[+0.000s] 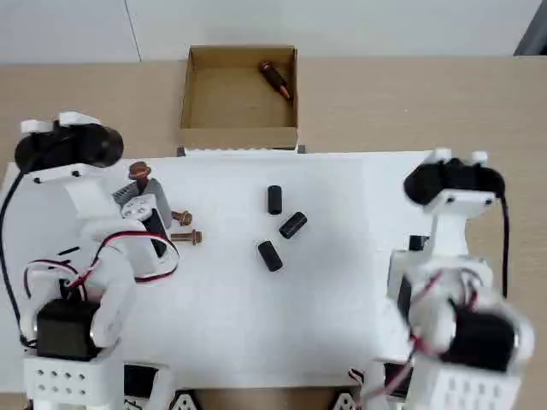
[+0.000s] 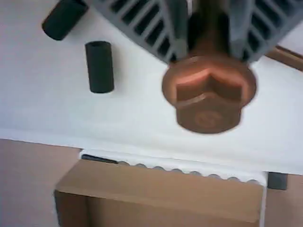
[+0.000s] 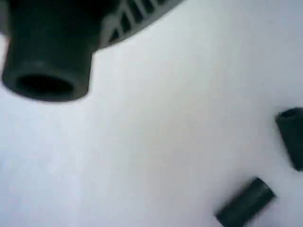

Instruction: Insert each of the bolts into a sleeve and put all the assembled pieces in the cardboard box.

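Across the white-covered worktop (image 1: 342, 316) from one another sit the two parts I have to mate. My left jaws are closed on the shank of a copper-coloured hex-flange bolt (image 2: 208, 97), and my right jaws are clamped round a short black cylindrical sleeve (image 3: 46, 59). The sleeve's open bore is turned toward its own wrist camera, with that end standing free of the jaws. The bolt's head sticks out clear of the left jaws on the side toward the brown cardboard box (image 1: 239, 137). Its threaded end is hidden inside the jaws, so I can only guess that it points back along the arm. The two held parts are well apart, with three loose black sleeves (image 1: 293, 225) lying between them. I judge the next move calls for bringing both arms toward the middle and lining bolt axis with bore.
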You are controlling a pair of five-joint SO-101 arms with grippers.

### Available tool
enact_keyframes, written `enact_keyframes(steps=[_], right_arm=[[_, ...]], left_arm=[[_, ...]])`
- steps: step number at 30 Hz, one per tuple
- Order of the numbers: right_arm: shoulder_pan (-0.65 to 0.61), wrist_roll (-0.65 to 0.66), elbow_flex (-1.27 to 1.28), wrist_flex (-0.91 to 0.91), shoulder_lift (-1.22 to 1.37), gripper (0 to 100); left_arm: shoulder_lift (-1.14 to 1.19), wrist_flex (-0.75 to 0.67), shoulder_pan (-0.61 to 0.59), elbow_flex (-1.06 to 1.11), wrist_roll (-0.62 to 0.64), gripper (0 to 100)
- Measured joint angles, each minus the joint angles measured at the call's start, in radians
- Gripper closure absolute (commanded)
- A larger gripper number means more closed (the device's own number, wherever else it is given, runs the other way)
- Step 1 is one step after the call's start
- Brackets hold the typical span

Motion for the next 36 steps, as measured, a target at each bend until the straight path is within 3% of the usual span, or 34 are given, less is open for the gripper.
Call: enact_keyframes(steps=[9, 14, 27, 36], right_arm=[[-0.14, 0.006, 0.292, -0.187, -0.345, 99.5], [-0.213, 0.006, 0.453, -0.318, -0.446, 99.5], [-0.503, 0.006, 0.779, -0.643, -0.589, 99.5], [-0.72, 0.006, 0.944, -0.733, -0.674, 99.5]], left_arm=[[-0.043, -0.006, 0.015, 0.071, 0.081, 100], [-0.186, -0.089, 0.015, 0.209, 0.092, 100], [-0.684, -0.172, 0.015, 0.539, 0.092, 100], [-0.764, -0.192, 0.015, 0.555, 0.155, 100]])
